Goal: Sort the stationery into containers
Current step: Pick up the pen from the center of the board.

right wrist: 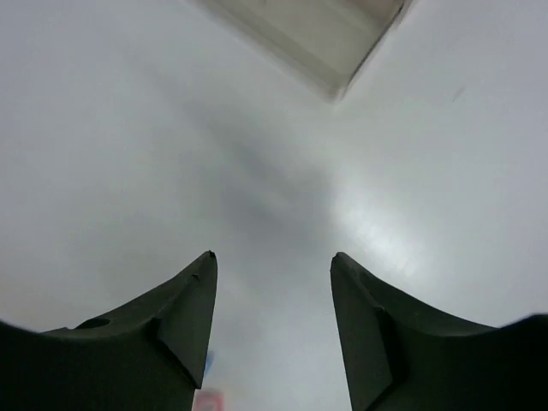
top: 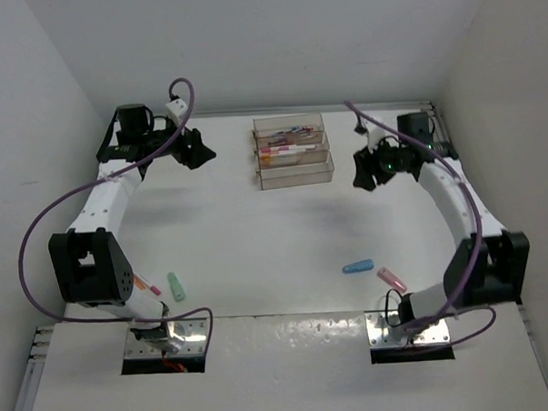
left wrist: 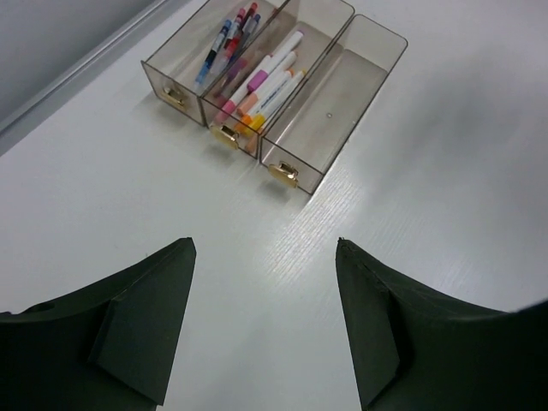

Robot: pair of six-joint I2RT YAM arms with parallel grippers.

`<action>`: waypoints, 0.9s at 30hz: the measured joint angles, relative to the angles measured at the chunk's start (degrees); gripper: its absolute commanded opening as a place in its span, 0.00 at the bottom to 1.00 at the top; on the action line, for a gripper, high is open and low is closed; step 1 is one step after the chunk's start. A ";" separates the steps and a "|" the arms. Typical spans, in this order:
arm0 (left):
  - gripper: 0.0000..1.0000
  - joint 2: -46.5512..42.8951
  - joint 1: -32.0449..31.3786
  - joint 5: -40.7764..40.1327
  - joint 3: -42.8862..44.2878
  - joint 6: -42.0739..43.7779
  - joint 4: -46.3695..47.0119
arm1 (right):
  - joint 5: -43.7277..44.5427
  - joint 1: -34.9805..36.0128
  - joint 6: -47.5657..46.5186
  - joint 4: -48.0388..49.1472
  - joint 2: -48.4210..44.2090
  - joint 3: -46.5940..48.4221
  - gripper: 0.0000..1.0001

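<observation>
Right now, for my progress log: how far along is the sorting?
Done: pens lie in the far tray, markers in the middle tray. In hand: nothing; left gripper and right gripper hover open, empty. Left: green piece, blue piece, pink piece and a thin pink-orange item on the table; the near tray holds nothing.

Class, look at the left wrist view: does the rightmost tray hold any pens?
No, the rightmost tray shows only its bare floor.
</observation>
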 measured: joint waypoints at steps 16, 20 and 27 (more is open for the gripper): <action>0.72 7.17 -6.25 -1.27 0.98 2.51 0.42 | 17.62 -0.20 -4.94 -25.94 -20.79 -26.01 0.56; 0.73 7.30 -7.76 -2.27 1.88 3.63 0.22 | 20.26 3.89 -5.22 -27.41 -23.08 -31.74 0.57; 0.73 7.30 -8.81 -3.52 2.75 4.55 -0.94 | 25.18 9.40 -4.17 -24.26 -22.10 -38.10 0.59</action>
